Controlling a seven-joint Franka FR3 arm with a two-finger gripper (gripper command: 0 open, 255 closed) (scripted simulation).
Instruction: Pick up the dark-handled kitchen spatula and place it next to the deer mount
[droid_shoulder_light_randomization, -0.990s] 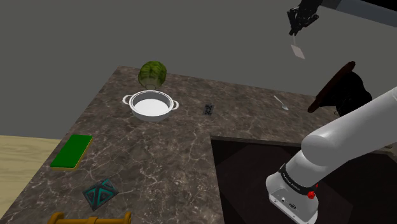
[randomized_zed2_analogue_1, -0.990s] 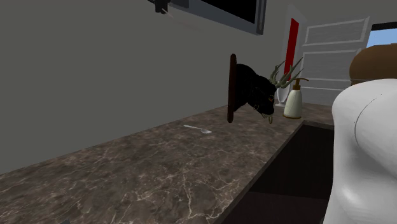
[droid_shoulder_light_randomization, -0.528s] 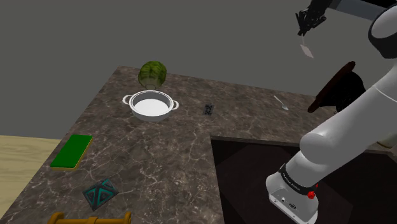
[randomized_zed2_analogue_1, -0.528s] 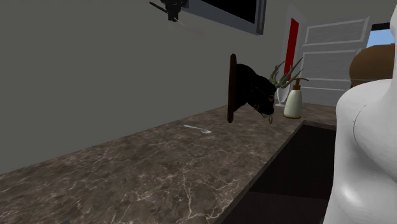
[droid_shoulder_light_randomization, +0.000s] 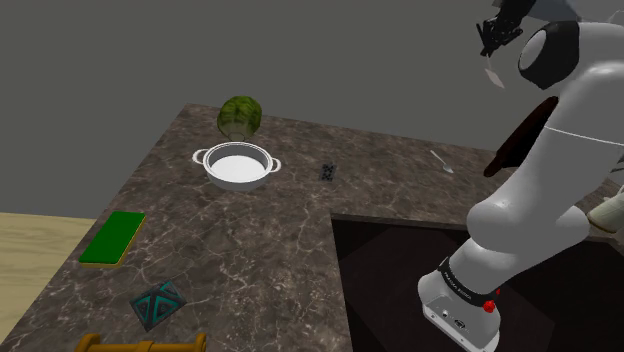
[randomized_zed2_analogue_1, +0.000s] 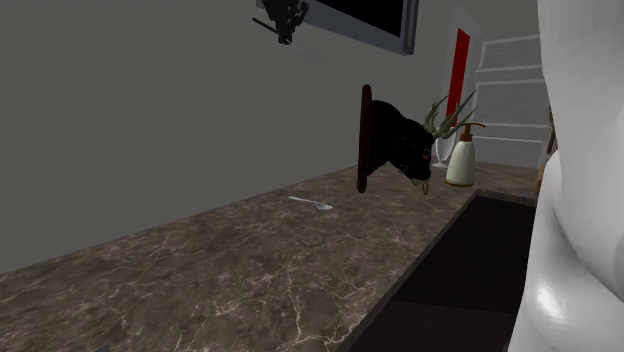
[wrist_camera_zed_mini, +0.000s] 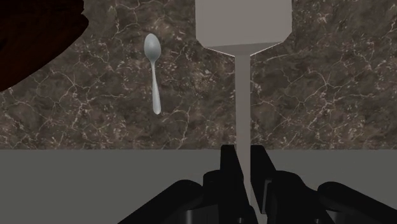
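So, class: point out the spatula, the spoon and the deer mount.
spatula (wrist_camera_zed_mini: 242, 83), wrist view, on its shaft.
spoon (wrist_camera_zed_mini: 154, 76), wrist view, on its handle.
deer mount (randomized_zed2_analogue_1: 405, 145), second exterior view, on the head.

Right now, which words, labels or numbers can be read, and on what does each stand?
None can be read.
The arm's base carries a small line of lettering, too small to read.
The spatula, spoon and soap bottle show no text.
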